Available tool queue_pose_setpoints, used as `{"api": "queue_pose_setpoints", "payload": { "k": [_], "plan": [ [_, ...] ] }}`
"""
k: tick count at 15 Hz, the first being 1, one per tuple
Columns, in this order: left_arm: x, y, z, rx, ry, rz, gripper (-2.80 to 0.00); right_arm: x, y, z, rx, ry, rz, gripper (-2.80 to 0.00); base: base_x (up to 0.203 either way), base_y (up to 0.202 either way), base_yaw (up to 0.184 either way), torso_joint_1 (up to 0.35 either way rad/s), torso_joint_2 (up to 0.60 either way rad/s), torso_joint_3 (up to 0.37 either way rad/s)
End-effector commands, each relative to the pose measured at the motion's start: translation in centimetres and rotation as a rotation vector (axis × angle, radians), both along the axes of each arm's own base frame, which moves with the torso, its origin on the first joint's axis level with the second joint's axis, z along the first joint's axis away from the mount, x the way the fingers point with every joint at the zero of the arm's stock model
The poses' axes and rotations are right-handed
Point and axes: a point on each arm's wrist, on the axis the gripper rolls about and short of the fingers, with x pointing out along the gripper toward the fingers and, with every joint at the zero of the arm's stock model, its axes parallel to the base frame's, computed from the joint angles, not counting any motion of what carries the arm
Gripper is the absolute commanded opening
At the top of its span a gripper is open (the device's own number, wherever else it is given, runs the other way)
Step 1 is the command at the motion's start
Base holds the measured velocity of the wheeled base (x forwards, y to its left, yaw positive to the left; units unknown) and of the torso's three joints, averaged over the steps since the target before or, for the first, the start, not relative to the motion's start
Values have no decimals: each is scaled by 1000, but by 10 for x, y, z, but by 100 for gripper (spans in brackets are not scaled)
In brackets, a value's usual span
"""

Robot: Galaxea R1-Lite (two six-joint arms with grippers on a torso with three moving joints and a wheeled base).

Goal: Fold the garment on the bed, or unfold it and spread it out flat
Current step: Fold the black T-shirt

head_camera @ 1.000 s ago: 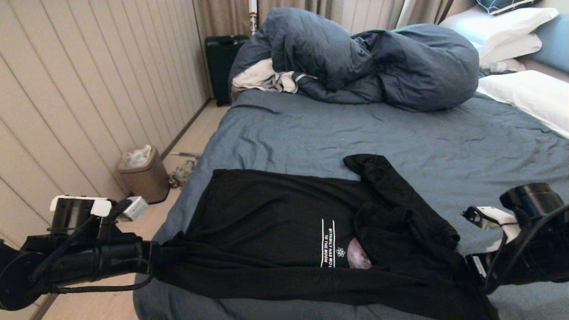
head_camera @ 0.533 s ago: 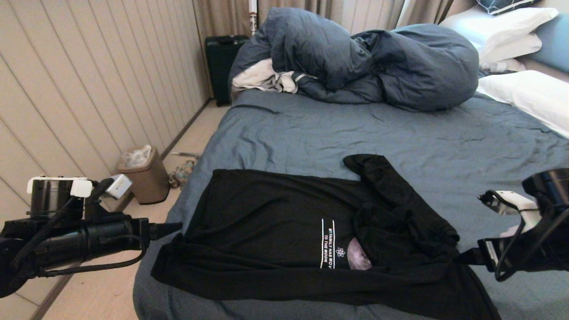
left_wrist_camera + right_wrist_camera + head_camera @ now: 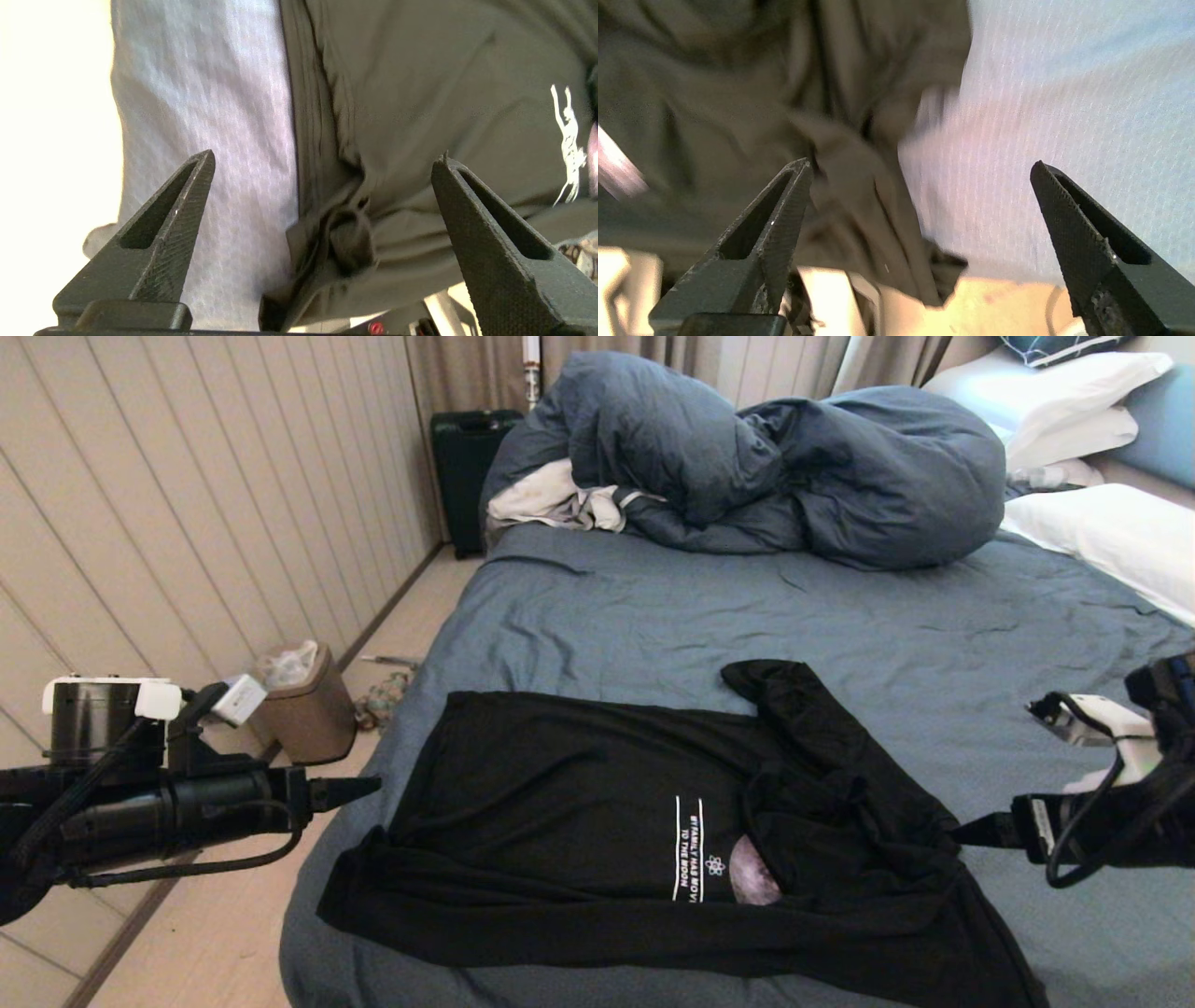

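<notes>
The garment (image 3: 579, 803), a black T-shirt with white lettering and a grey moon print (image 3: 752, 883), lies on the bed (image 3: 840, 625) near its front edge. Its near part is folded over in a long band and its right side is bunched. My left gripper (image 3: 366, 789) hovers open just off the garment's left edge, holding nothing. In the left wrist view its jaws (image 3: 324, 157) stand wide over a crumpled corner of the garment (image 3: 350, 242). My right gripper (image 3: 962, 831) is open at the garment's right edge; the right wrist view (image 3: 920, 164) shows nothing between its fingers.
A bulky slate-blue duvet (image 3: 766, 467) and a small white-grey cloth (image 3: 551, 504) sit at the bed's far end, with white pillows (image 3: 1111, 532) at the right. On the floor left of the bed stand a brown waste bin (image 3: 303, 705) and a dark suitcase (image 3: 462, 467).
Both grippers have opened and let go of the garment's near corners, then drawn back outward and up. The folded near band has settled onto the bed.
</notes>
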Motion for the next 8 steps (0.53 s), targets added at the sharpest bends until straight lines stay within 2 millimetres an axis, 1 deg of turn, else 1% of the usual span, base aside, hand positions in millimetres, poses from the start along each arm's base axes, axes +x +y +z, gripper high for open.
{"api": "queue_pose_setpoints", "payload": {
  "k": [1,2,4,5,6,7,8],
  "plan": [
    [7,1,11,-4,-27,2,0,6,0,9,14,-36,-15,0,0,0,0,0,0,0],
    [14,1,20,-7,-34,4,-280,12,0,16,32,-63,-35,-280,0,0,0,0,0,0],
    [30,0,41,-19,-39,9,-280,33,-2,25,65,-94,-64,-280,0,0,0,0,0,0],
    [43,0,52,-27,-39,9,-280,47,0,26,91,-102,-78,-280,0,0,0,0,0,0],
    [57,-1,58,-34,-30,10,-280,60,2,24,119,-97,-93,-280,0,0,0,0,0,0],
    [73,-1,55,-38,-4,10,-280,72,3,19,138,-89,-105,-280,0,0,0,0,0,0],
    [89,-2,46,-41,31,12,-280,86,5,14,150,-88,-107,-280,0,0,0,0,0,0]
  ]
}}
